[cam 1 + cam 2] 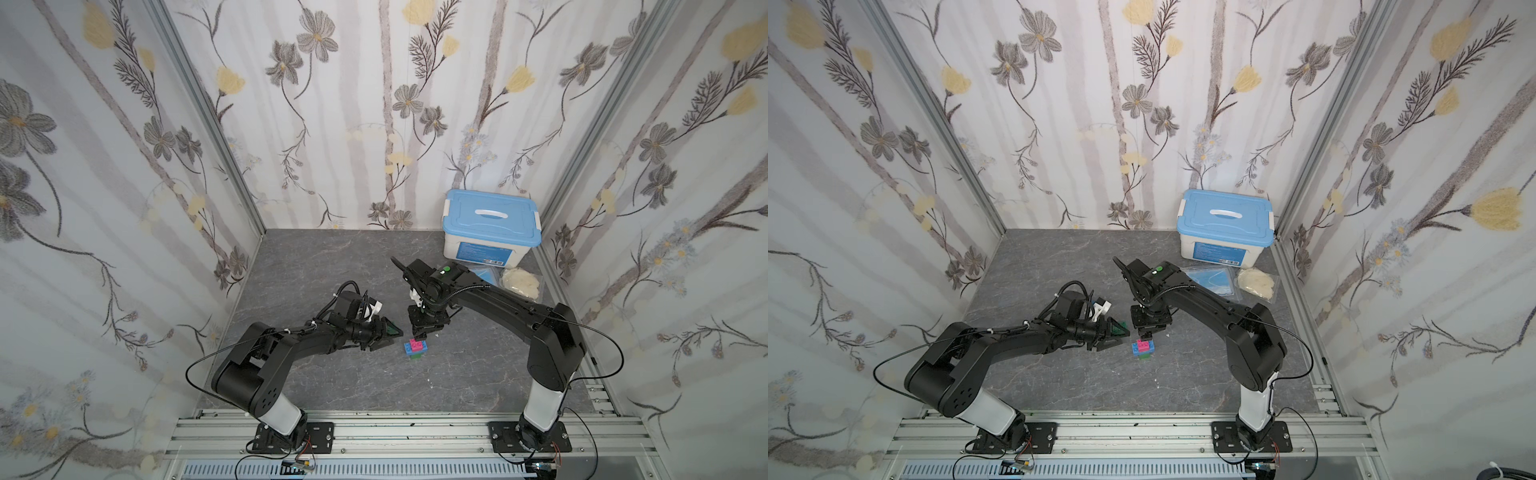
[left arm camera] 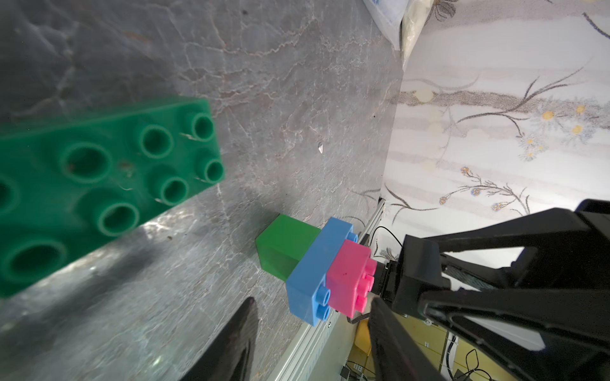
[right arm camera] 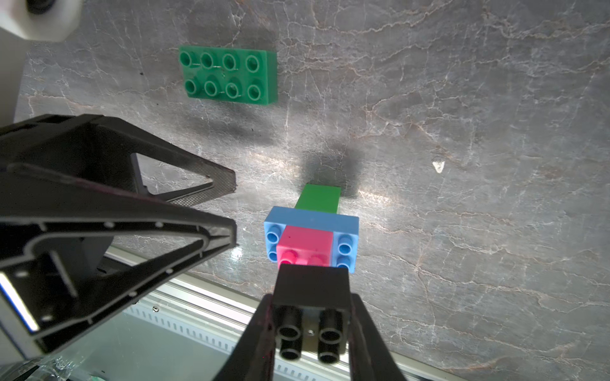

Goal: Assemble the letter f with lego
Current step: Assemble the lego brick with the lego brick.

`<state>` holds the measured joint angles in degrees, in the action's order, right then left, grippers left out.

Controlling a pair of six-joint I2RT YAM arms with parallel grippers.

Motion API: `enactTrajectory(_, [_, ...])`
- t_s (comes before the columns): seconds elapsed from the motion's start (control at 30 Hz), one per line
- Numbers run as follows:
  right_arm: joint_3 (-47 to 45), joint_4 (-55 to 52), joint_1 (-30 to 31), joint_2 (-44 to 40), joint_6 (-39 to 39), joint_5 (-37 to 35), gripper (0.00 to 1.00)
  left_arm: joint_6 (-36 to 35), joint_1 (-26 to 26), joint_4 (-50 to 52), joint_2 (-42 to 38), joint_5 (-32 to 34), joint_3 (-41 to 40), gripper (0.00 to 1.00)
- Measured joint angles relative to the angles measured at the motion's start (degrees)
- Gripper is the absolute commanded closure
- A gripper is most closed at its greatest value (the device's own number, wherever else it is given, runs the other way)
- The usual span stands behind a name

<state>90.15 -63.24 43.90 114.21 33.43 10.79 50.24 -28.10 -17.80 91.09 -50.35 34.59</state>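
Both arms are reaching toward the middle of the table (image 1: 332,266). The left gripper (image 3: 235,208) is lying on its side, its jaws standing apart with nothing between them. The right gripper (image 1: 424,330) is pointing down, pinching the black brick (image 3: 312,287). A box (image 1: 490,224) is sitting in the far right corner, with a mask packet (image 1: 1210,282) and a pale bag (image 1: 1256,282) lying just in front of it. The stack (image 1: 415,348) is standing near the table's middle, directly under the right gripper and just beside the left gripper. The loose green brick (image 3: 227,76) is lying flat, studs up, just beyond the left gripper. In the stack, a green base (image 3: 318,198) is sitting on the table, the blue brick (image 3: 345,227) is lying across it, and the pink brick (image 3: 305,244) is sitting centred on the blue. The black brick is hovering just over the pink studs; whether they are touching, I cannot tell.
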Motion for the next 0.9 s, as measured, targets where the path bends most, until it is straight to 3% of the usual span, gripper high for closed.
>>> enactTrajectory(0.9, [-0.55, 0.74, 1.84, 1.66, 0.07, 0.00, 0.70, 1.81, -2.51, -2.97, 3.82, -2.91, -0.26, 0.56])
